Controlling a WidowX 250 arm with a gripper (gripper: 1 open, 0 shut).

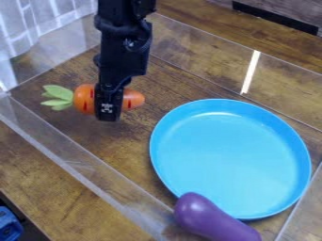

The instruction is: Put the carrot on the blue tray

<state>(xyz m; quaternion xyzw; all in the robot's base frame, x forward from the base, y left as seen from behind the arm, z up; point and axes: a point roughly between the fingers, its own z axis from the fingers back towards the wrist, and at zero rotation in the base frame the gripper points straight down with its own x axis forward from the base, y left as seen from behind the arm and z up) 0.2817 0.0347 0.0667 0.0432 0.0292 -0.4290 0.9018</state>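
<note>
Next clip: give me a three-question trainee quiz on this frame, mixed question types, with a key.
1. True or false: the carrot already lies on the blue tray.
2. What is the claw doing? A) standing open over the tray B) shut on the carrot C) gripping the eggplant
3. Fill in: the eggplant rests at the tray's ____ edge, the one closest to the camera.

Key:
1. False. The carrot is held in the claw to the left of the tray, over the wooden table.
2. B. The claw points down, and the carrot's green top sticks out to the left.
3. Near (bottom) edge, overlapping the rim.
</note>
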